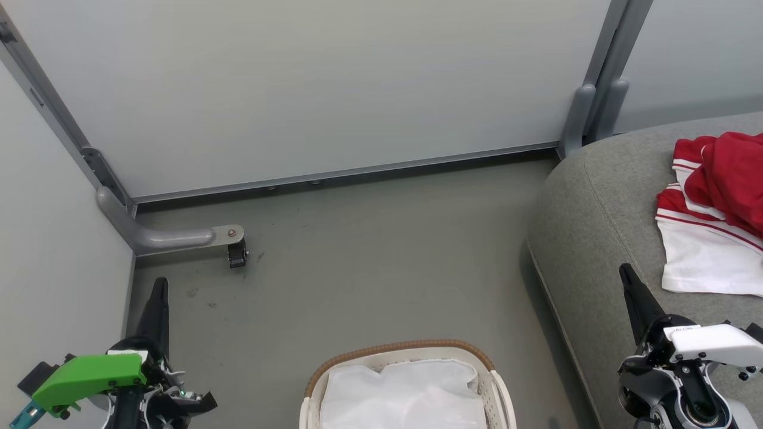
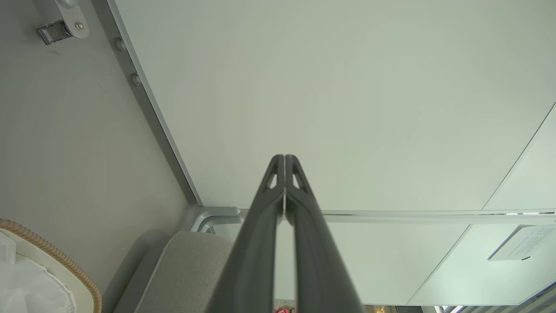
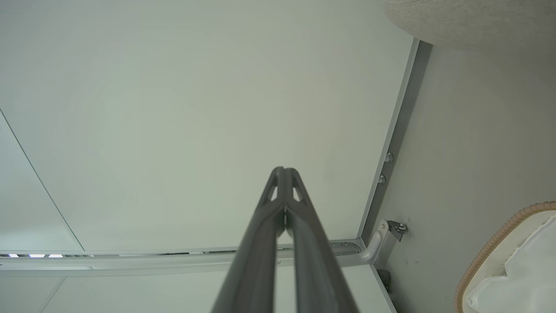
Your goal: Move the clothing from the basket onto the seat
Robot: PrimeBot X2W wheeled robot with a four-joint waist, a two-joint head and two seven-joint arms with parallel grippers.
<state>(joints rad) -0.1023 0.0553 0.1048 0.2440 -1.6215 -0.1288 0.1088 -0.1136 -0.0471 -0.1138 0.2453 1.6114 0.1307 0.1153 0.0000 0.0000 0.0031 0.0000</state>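
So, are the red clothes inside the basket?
No, the red clothing lies on the grey seat, while the basket holds a white cloth.

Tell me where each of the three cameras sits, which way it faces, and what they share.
Head view: on the head, looking forward and down at floor, basket and seat bearing the clothing; left gripper and right gripper at the lower corners.
Left wrist view: on the left wrist, looking along its shut fingers at a wall panel.
Right wrist view: on the right wrist, likewise along shut fingers.
Shared: all three show the basket's rim.
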